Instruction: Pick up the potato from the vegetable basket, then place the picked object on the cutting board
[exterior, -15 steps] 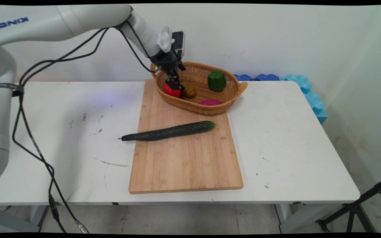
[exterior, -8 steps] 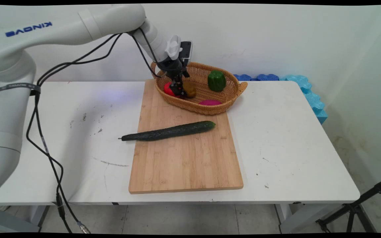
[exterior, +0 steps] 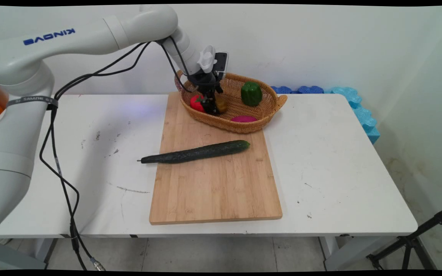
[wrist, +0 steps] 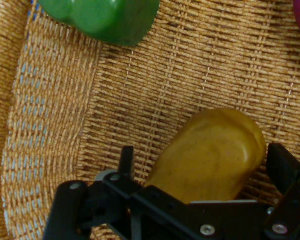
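The potato (exterior: pixel 221 103) lay inside the wicker basket (exterior: pixel 240 128), on its left part, and the gripper (exterior: pixel 210 108) was right over it.

The white table (exterior: pixel 340 172) carried everything. On it lay a long wooden cutting board (exterior: pixel 213 188), and the basket stood on the far end of this board. A dark green cucumber (exterior: pixel 196 152) lay across the middle of the board, with its thin stem end reaching past the left edge onto the table. Behind the table's right corner, against the wall, there were blue foam pieces (exterior: pixel 359 111).

In the basket, a green pepper (exterior: pixel 251 93) stood toward the back. A red tomato (exterior: pixel 197 102) lay just beside the potato on its left, partly hidden by the gripper. A flat pink thing (exterior: pixel 243 119) lay at the front wall, and I could not tell what it was.

In the hand view the two black fingers (wrist: pixel 126 160) stood apart, one on each side of the potato, so the pincer was open around it and held nothing. Whether the pads already touched the skin could not be seen.

The potato looked smooth and a little shiny, with a rounded, long shape. I judged it to be stiff and rather light, perhaps a plastic model, and not fragile. The shiny skin could slip between hard pads. The best place to take hold seemed to be across its narrow width near the middle, where the sides were most nearly parallel, and not near the rounded ends.
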You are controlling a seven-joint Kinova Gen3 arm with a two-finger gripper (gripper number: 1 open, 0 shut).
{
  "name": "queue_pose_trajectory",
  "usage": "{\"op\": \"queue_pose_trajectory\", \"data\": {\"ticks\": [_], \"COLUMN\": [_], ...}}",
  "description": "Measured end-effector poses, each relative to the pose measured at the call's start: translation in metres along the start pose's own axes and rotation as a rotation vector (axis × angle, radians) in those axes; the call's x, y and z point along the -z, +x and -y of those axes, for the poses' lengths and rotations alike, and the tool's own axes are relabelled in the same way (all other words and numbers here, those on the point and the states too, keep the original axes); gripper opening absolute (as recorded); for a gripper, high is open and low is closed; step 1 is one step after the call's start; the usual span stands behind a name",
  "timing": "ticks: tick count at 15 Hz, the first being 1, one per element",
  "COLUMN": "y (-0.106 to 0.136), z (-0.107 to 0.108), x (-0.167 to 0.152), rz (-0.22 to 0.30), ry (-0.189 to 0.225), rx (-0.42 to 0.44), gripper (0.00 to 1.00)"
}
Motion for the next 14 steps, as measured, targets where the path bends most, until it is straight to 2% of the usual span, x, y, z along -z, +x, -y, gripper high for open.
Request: {"op": "queue_pose_trajectory", "data": {"ticks": [3, 4, 14], "y": [0.0022, 0.0032, 0.0082], "z": [0.0013, 0.0016, 0.004], "x": [-0.0049, -0.0065, -0.0068], "rz": [0.001, 0.0, -0.003], "ry": [-0.005, -0.008, -0.008], "rx": [-0.001, -0.001, -0.005], "gripper": [1.0, 0.0, 0.0]}}
